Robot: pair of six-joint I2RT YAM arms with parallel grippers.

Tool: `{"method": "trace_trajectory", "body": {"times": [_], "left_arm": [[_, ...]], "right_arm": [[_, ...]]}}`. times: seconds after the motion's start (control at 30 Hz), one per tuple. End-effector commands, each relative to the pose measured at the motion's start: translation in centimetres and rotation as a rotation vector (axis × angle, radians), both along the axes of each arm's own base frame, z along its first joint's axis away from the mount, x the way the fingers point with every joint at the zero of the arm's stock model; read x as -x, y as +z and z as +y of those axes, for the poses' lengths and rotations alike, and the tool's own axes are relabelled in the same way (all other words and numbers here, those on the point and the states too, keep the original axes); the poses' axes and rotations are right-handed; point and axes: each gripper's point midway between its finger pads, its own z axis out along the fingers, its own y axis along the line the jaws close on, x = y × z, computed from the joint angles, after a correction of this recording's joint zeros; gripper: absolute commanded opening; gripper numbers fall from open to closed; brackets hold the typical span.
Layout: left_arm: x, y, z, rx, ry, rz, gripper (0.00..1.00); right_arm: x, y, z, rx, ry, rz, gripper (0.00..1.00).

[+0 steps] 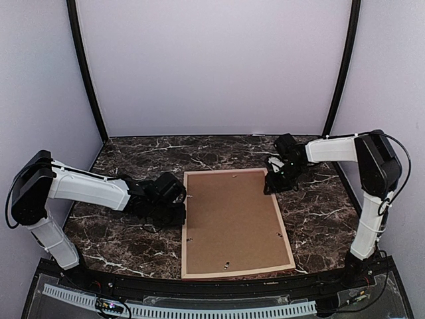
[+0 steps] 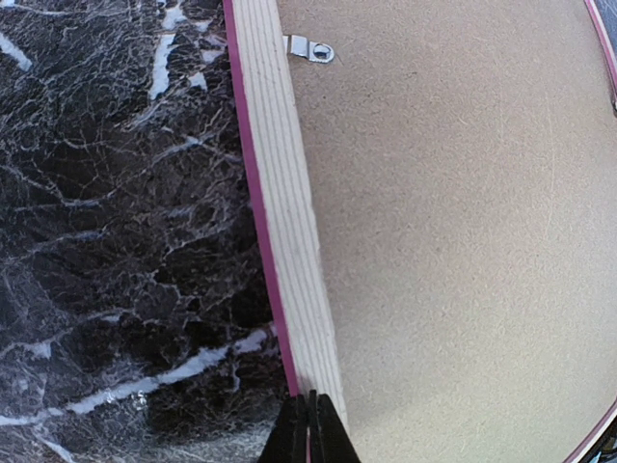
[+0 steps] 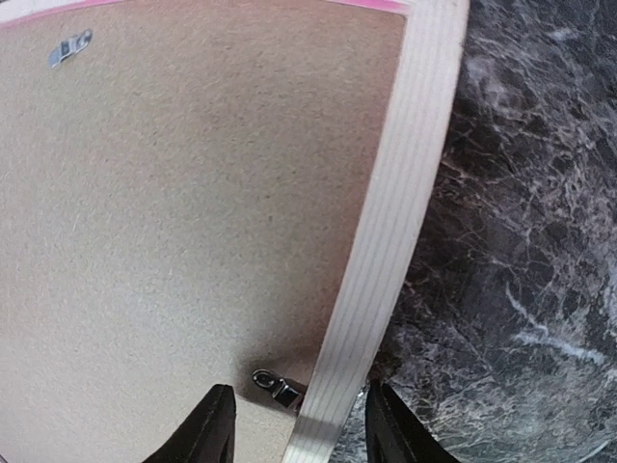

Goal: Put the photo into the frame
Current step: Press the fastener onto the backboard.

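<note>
Frame (image 1: pixel 239 271) rails lie under both tools. The right gripper (image 3: pixel 297 400) hangs with its jaws parted wide enough to span a rail, and nothing is caught between them. One of its fingers (image 3: pixel 207 429) is over the brown backing board (image 3: pixel 193 212). The other is over the dark marble table (image 3: pixel 521 241) just outside the rail, so the pair straddles the pale wood. A small metal clip (image 3: pixel 278 388) lies on the board between the two fingers, against the rail's inner edge. Whether either finger touches board or table cannot be told. In the overhead view this gripper (image 1: pixel 269 186) is at the frame's far right corner.

The left gripper (image 2: pixel 308 429) is closed tight, finger against finger, with nothing in its hold. Its tips point at the outer edge of the frame's left rail, where the pale back of the rail meets its pink side. Contact there cannot be made out. Farther along the same rail another clip (image 2: pixel 313 48) lies on the board against the inner edge. From above, the left gripper (image 1: pixel 179 203) is just beside the far half of that left rail.

The frame lies flat, back upward, in the middle of the table and a little toward its right edge. Its near rail is close to the table's near edge and slightly askew to it. The backing board fills the frame from rail to rail.
</note>
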Motion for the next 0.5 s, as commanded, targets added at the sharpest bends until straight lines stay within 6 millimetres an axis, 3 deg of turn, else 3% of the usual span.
{"method": "trace_trajectory", "body": {"times": [0.0,0.27,0.47], "left_arm": [[0.4,-0.1,-0.1,-0.022,-0.022,0.015,0.03],[0.1,0.3,-0.4,-0.022,-0.023,0.007,0.04],[-0.1,0.3,-0.5,-0.018,-0.022,0.003,0.03]], "right_arm": [[0.1,1.6,0.0,-0.049,-0.032,-0.019,0.5],[2.2,2.4,-1.9,-0.019,-0.11,-0.025,0.57],[6.4,3.2,-2.9,-0.007,-0.131,-0.021,0.62]]}}
